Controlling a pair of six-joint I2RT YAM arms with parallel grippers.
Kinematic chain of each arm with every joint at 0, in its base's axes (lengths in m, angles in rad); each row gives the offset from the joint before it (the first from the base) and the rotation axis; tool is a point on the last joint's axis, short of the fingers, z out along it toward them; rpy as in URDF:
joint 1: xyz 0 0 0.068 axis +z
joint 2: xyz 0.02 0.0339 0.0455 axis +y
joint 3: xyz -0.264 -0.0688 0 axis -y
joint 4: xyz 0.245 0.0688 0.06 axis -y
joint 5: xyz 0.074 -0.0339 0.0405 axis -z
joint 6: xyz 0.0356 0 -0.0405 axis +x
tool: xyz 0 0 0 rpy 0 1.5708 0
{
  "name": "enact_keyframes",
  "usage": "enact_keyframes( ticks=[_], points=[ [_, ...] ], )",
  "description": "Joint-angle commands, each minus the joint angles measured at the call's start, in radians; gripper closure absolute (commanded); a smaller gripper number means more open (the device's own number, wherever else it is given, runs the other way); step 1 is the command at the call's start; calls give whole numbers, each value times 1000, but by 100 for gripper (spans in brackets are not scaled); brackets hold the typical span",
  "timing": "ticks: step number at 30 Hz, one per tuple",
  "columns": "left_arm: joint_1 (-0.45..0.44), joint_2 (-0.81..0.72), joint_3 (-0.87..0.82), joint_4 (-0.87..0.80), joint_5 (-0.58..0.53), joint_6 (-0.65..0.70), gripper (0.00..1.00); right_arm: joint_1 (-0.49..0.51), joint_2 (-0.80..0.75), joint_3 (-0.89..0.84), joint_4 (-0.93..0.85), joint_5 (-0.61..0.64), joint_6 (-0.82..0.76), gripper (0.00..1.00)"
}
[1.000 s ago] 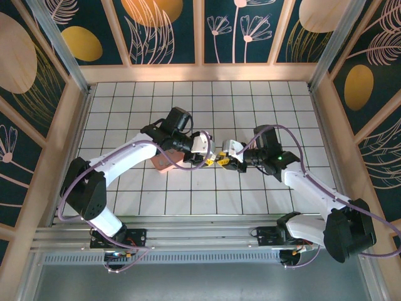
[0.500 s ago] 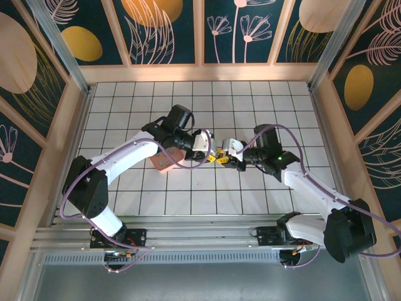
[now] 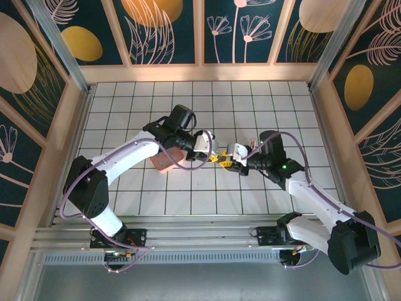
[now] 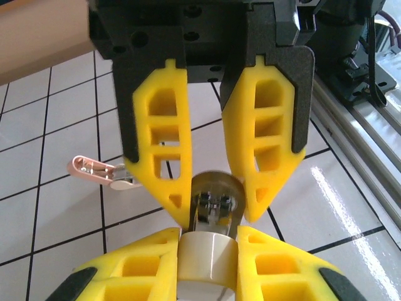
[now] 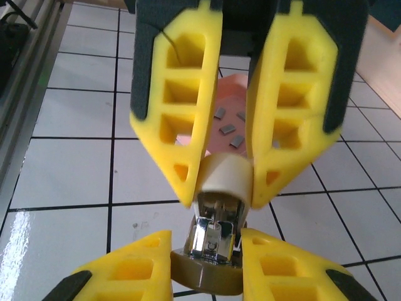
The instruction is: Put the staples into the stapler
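The stapler (image 3: 223,158) hangs above the tiles between both grippers, hinged open. My left gripper (image 4: 208,241) is shut on its whitish-beige top (image 4: 208,254), which is also seen from the right wrist (image 5: 224,174). My right gripper (image 5: 205,241) is shut on the olive-brown base (image 5: 207,276), with the chrome staple channel (image 5: 213,235) bare between top and base. In the top view the left gripper (image 3: 216,156) and right gripper (image 3: 231,162) meet tip to tip. The staples (image 5: 229,129), small grey strips, lie in the pink tray (image 5: 232,100) to the left of the stapler.
The pink tray (image 3: 164,162) sits on the white tiled table under the left forearm. A small pink clip-like piece (image 4: 94,169) lies on a tile beside the grippers. Wooden walls (image 3: 69,125) enclose the table on three sides.
My left gripper has closed on the stapler's beige top. The right arm's elbow has swung outward to the right while its gripper kept hold of the base.
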Motion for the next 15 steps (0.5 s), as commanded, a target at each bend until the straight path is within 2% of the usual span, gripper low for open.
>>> enact_keyframes(
  ticks=[1, 9, 15],
  points=[
    [20, -8, 2, -53, 37, -27, 97, -43, -38, -32, 68, 6, 44, 91],
    [91, -61, -29, 11, 111, -104, 98, -118, -93, -115, 122, 20, 113, 85],
    [112, -109, -49, 73, 130, -166, 98, -143, -91, -200, 200, 83, 222, 70]
  ],
)
